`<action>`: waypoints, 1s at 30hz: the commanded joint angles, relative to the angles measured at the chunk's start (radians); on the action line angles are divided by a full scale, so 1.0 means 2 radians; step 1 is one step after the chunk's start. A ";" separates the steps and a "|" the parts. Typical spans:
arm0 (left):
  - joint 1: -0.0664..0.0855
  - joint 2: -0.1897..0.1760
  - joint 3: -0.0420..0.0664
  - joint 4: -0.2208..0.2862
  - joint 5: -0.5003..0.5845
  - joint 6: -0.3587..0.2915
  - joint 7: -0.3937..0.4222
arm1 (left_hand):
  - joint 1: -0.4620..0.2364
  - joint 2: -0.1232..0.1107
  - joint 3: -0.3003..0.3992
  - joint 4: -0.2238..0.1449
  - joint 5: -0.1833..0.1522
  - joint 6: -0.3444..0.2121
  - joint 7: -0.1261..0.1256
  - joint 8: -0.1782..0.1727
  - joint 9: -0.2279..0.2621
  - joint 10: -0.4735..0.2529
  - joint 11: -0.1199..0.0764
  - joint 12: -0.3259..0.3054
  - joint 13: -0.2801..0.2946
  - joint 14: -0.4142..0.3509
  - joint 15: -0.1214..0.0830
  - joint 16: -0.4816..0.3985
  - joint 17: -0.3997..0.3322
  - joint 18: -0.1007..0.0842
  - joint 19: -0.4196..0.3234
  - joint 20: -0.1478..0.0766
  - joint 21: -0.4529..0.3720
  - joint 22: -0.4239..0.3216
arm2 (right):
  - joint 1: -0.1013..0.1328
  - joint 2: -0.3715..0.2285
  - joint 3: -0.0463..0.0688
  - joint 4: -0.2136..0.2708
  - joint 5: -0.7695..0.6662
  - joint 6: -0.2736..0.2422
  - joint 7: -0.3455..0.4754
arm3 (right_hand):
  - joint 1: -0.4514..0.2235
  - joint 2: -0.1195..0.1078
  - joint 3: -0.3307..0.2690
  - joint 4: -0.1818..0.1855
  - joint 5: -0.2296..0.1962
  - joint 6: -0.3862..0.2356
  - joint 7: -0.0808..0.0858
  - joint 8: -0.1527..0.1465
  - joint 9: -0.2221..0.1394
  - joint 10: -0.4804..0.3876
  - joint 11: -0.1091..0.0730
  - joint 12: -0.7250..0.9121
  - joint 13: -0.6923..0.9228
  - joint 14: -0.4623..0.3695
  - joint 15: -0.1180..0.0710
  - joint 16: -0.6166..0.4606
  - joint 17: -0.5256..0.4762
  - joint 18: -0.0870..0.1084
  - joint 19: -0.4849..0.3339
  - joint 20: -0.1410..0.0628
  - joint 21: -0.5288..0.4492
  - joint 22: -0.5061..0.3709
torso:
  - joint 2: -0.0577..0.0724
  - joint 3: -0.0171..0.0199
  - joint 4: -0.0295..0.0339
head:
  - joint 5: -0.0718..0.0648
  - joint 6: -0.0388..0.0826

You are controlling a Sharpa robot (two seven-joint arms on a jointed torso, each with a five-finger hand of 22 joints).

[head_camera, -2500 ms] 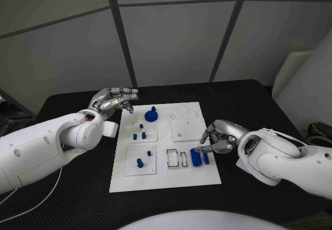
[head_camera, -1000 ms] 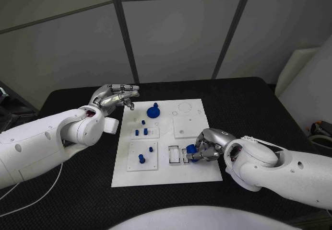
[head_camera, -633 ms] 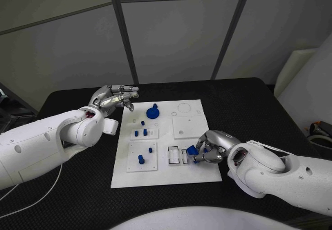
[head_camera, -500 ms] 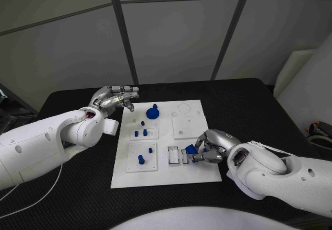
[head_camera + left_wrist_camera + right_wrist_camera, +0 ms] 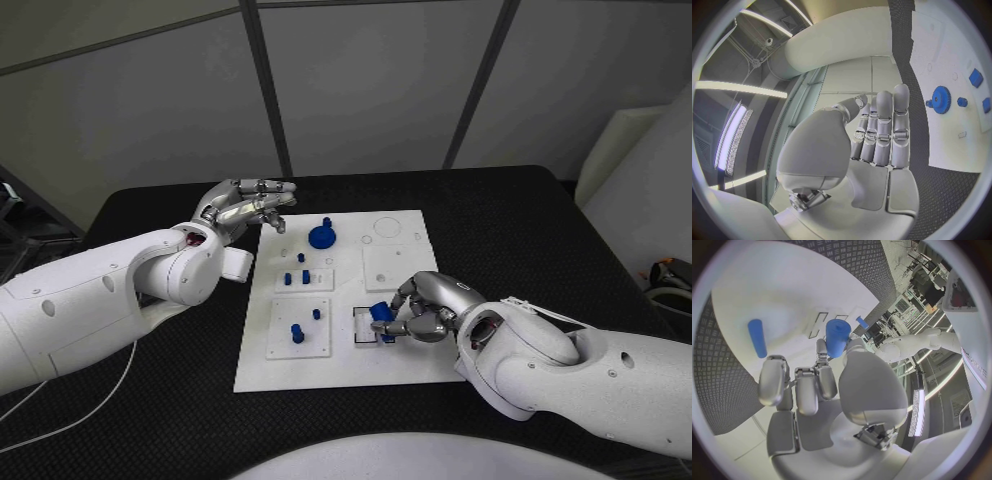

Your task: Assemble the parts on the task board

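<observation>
My right hand (image 5: 420, 312) holds one blue cylinder (image 5: 837, 337), pinched between the thumb and the fingers (image 5: 808, 385); in the head view it sits at the hand's inner side, over the two small rectangular slots (image 5: 365, 328) near the board's near right part. Whether the cylinder touches the task board (image 5: 335, 372) I cannot tell. One more blue peg (image 5: 757, 338) lies flat on the board just beyond my fingertips in the right wrist view, apart from the hand. My left hand (image 5: 245, 205) hovers at the far left corner of the board with nothing in it, its fingers held side by side and curled partly in; the left wrist view shows the same, fingers (image 5: 884, 127) close together and empty. Just past that hand, on the board, stands one blue gear (image 5: 320, 236) with a small blue piece beside its far edge. Nearer me from the gear are three small blue pieces (image 5: 299, 277), two of them on one white rectangular inset, and two more blue pegs (image 5: 300, 332) stand on the inset below it. To the right of the gear, one plain white square inset (image 5: 392, 266) lies between my two hands, close to the right one.
</observation>
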 commanded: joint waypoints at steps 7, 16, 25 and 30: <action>0.001 0.002 0.000 0.001 0.001 0.006 0.001 | -0.002 0.003 -0.004 0.000 -0.001 -0.001 0.004 0.003 -0.001 -0.004 0.000 0.003 0.001 -0.004 0.000 0.000 -0.001 -0.005 -0.002 0.000 -0.001 -0.001 | 0.001 0.027 0.001 -0.023 0.012 0.037 -0.005 | -0.014 -0.007 -0.009 0.001 -0.019 -0.001 0.000 0.003 0.002 -0.001 -0.001 -0.007 0.005 0.039 -0.003 0.000 0.063 -0.008 -0.001 -0.002 -0.001 -0.003 | -0.001 0.0000 -0.0002 | 0.002 0.000; 0.001 0.001 0.000 0.000 0.001 0.007 0.001 | -0.002 0.003 -0.004 0.000 -0.001 -0.001 0.004 0.003 -0.001 -0.004 0.000 0.003 0.001 -0.004 0.000 0.000 -0.001 -0.005 -0.002 0.000 -0.001 -0.001 | 0.001 0.040 0.001 -0.037 0.014 0.031 -0.005 | -0.057 -0.033 -0.012 0.003 -0.092 -0.004 -0.001 0.009 0.009 -0.003 -0.001 -0.013 0.004 0.039 -0.003 -0.001 0.061 -0.007 -0.002 -0.002 -0.003 -0.004 | -0.001 0.0002 -0.0004 | 0.006 0.001; 0.001 0.002 0.000 -0.001 0.001 0.007 0.001 | -0.003 0.004 -0.005 0.001 -0.001 -0.001 0.004 0.003 -0.001 -0.005 0.000 0.003 0.001 -0.004 0.000 0.000 -0.002 -0.005 -0.003 0.001 -0.001 -0.001 | 0.001 0.043 0.001 -0.039 0.008 0.019 -0.003 | -0.121 -0.071 -0.018 0.004 -0.181 -0.013 0.001 0.012 0.013 -0.008 0.001 -0.022 -0.001 0.038 -0.002 -0.003 0.057 -0.006 -0.005 -0.001 -0.006 -0.008 | 0.000 0.0003 -0.0008 | 0.007 0.001; 0.001 0.001 0.000 -0.001 0.001 0.006 0.002 | -0.003 0.004 -0.005 0.001 -0.001 -0.001 0.004 0.003 -0.001 -0.005 0.000 0.003 0.001 -0.004 0.000 0.000 -0.002 -0.005 -0.003 0.001 -0.001 -0.001 | 0.001 0.040 0.001 -0.035 0.005 0.011 -0.001 | -0.133 -0.073 -0.020 0.004 -0.184 -0.017 0.002 0.012 0.014 -0.010 0.002 -0.026 -0.003 0.038 -0.001 -0.004 0.056 -0.006 -0.006 0.000 -0.008 -0.009 | 0.000 0.0008 -0.0011 | 0.007 0.002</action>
